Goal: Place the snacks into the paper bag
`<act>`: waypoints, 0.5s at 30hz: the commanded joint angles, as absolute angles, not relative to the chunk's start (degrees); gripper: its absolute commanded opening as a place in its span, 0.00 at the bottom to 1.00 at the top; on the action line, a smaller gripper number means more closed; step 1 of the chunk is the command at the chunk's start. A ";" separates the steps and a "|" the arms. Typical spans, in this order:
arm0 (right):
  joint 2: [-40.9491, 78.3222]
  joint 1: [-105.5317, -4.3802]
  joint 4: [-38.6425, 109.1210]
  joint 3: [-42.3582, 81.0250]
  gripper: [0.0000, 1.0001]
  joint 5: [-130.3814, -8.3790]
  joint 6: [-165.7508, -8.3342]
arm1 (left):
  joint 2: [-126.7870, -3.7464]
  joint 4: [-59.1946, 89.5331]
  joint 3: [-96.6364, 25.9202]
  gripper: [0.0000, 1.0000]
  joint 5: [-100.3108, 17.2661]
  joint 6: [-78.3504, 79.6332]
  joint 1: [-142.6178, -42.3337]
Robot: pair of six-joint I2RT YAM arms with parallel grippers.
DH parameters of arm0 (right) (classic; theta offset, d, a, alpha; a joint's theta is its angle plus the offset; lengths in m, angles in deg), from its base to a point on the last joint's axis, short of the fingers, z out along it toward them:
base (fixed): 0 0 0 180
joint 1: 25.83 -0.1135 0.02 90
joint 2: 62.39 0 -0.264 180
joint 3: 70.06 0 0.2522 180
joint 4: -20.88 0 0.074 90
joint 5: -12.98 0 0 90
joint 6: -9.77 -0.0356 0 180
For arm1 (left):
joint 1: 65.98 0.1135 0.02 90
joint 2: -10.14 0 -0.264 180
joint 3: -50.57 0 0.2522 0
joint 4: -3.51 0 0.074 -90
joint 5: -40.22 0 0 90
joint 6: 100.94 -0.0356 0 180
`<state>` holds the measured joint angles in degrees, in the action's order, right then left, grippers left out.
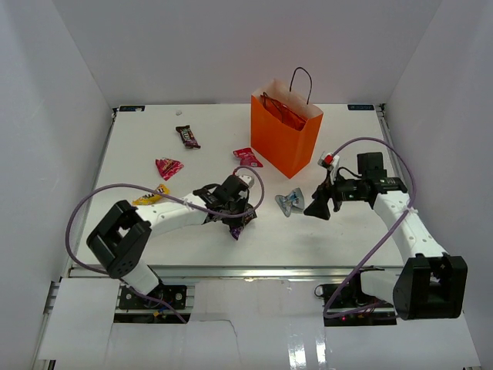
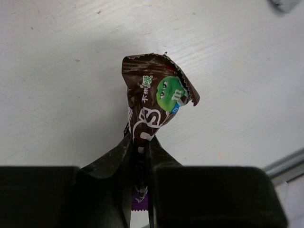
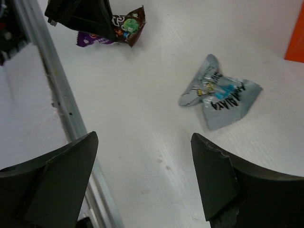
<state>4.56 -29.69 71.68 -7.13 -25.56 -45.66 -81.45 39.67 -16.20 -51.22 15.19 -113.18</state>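
On the white table [image 1: 154,139], the brown packet [image 2: 152,104] is pinched in the left gripper [image 1: 233,220], near-left of the bag [image 1: 283,137]; judged: grasp made, next a lift over the bag's mouth; right gripper [image 1: 317,206] spread, empty, before the bag.

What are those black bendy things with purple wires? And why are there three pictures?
They are two robot arms bolted to a table. The big picture looks down from above. The other two come from small cameras on each arm's wrist. The left arm's fingers pinch a brown candy packet. The right arm's fingers are open, with a silver-blue wrapper lying in front of them. On the white table stands an orange paper bag, and around it lie a dark candy bar, two pink-red wrappers and a yellow packet.
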 commanded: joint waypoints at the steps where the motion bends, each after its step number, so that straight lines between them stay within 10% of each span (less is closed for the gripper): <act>1: 6.41 -32.76 68.14 -5.41 0.84 -20.25 -55.04 | -73.19 30.85 -14.35 0.22 -44.17 15.69 -113.09; 15: 15.65 -49.55 46.60 1.00 0.91 -40.46 -104.57 | -68.87 8.40 -9.68 0.21 -30.62 23.25 -113.09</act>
<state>14.64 -48.24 51.07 -1.73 -36.82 -93.90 -68.88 12.83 -8.01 -33.60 21.73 -113.18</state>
